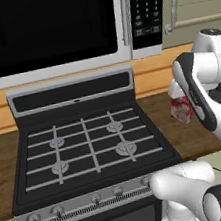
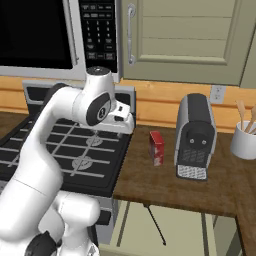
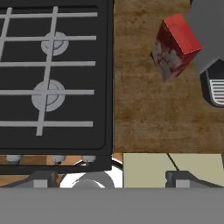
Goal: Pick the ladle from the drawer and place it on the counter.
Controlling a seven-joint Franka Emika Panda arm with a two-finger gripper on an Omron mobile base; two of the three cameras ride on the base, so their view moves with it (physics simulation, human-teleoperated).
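Gripper (image 3: 111, 178) wide open and empty at the bottom of the hand view, cream drawer (image 3: 173, 168) pulled out just above it, thin dark ladle (image 2: 155, 224) (slim handle) lying inside, wood-grain counter (image 3: 144, 113), glossy red carton (image 3: 175, 46), black grated stove (image 3: 54, 74) at left.

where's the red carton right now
The red carton stands upright on the counter, between the stove on its left and the coffee machine on its right in the right base view.
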